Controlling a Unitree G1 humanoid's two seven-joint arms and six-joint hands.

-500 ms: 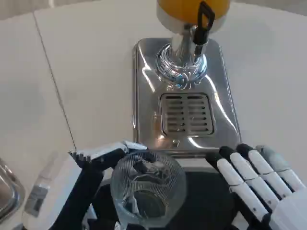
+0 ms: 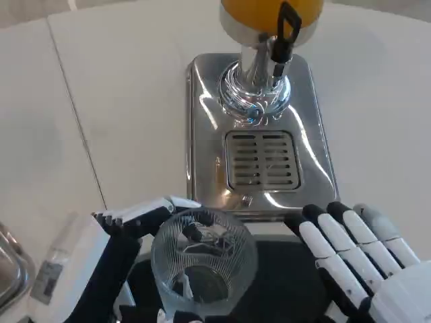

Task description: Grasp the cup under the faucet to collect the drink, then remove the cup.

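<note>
- Head view: our left hand (image 2: 101, 259) grips the ribbed clear cup (image 2: 202, 262), fingers (image 2: 145, 212) wrapped round its far rim, at the near edge of the table (image 2: 121, 101).
- Our right hand (image 2: 367, 269) holds nothing; its fingers (image 2: 333, 249) lie straight and slightly apart, just to the right of the cup and not touching it.
- The cup is held above the table, mouth to the camera. We see no drink in it, only reflections in the glass.
- The one relation that matters: the faucet (image 2: 283, 37) lies straight ahead of our fingertips, beyond the slotted drip grate (image 2: 262, 160) on the steel dispenser base (image 2: 202, 121). The cup sits short of that grate, so we judge it must travel forward to stand under the spout.
- The left hand is the nearer one and already has the cup.
- The tank (image 2: 266, 10) above the faucet shows orange, apparently juice; its level is cut off by the frame.
</note>
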